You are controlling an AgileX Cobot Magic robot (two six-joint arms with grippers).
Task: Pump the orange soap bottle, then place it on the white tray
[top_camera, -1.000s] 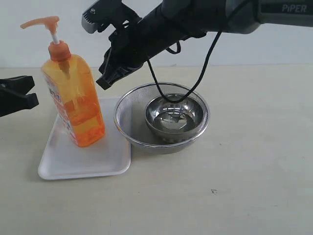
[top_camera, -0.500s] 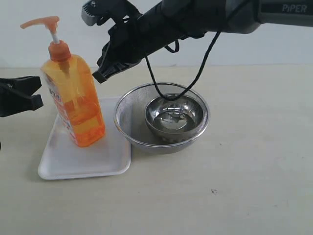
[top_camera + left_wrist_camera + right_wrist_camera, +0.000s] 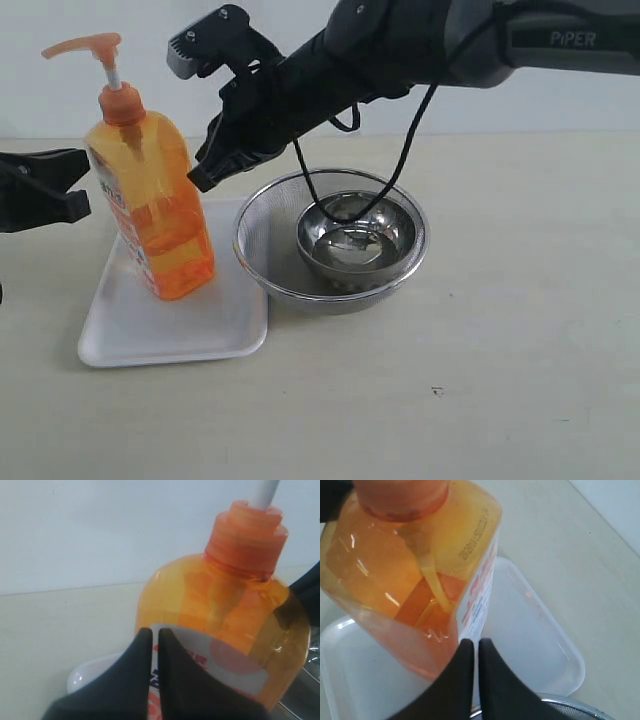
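So the desk [image 3: 520,380] was mostly bare. The biggest thing over it was the right arm [image 3: 400,50], reaching across the steel strainer [image 3: 262,240] with a bowl [image 3: 355,235] sitting inside. The white tray [image 3: 130,335] lay just beside the strainer, and the orange soap bottle [image 3: 155,200] was already standing on it, toward the strainer side.

The right end effector [image 3: 200,178] was clenched on nothing, its tip near the bottle's shoulder and lower than the pump. The left end effector [image 3: 154,632] also looked pinched together and empty, just off the bottle's label side.

The pump head [image 3: 85,45] sat fully up. I'd guess pumping was what was left, with placement looking sorted.
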